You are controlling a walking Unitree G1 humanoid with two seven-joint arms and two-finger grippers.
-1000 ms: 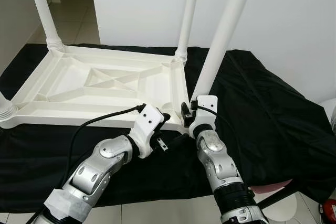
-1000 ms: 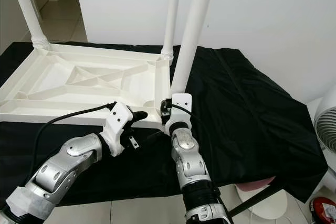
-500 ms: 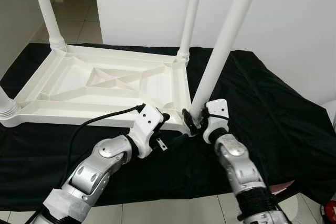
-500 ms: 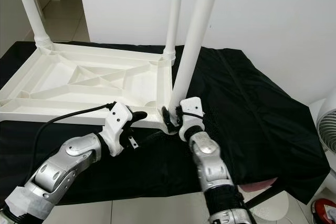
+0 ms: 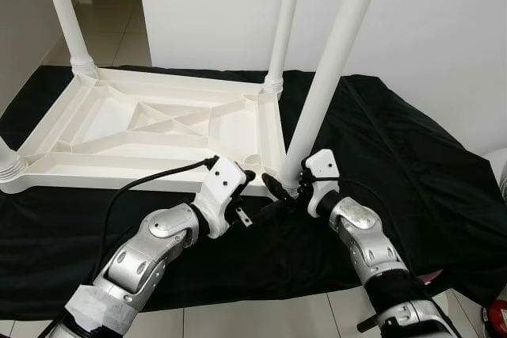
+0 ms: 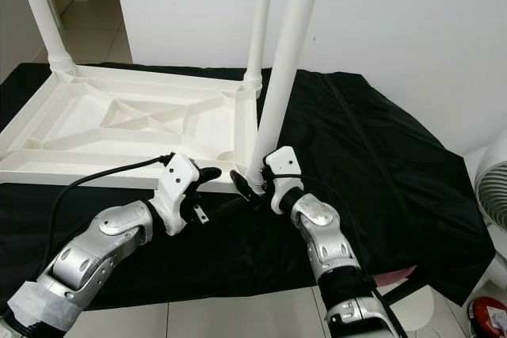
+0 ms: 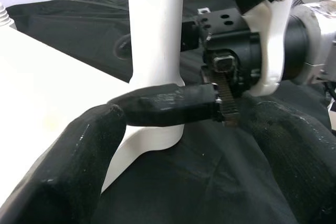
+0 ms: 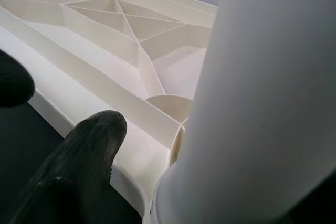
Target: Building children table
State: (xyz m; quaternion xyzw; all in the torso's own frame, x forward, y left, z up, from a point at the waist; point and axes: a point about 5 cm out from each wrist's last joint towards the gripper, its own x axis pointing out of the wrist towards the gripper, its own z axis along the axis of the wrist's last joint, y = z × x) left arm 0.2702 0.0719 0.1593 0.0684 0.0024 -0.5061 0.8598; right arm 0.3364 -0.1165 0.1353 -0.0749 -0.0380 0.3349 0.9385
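Right end effector [image 5: 287, 188] is at the base of the near-right leg [image 5: 333, 69], its black fingers [image 8: 68, 177] open around the white tube where it meets the corner socket of the inverted children's table top [image 5: 150, 128], probably to seat or twist the leg home. Left end effector [image 5: 252, 180] rests just beside the same corner with its fingers [image 7: 68, 166] spread apart, holding nothing; its position suggests it steadies the frame against the push. Ribbed underside up, the table top lies on a black cloth [image 5: 412, 164] covering the worktop, so that the sockets face upward. Two far legs [image 5: 283, 21] already stand upright in their sockets.
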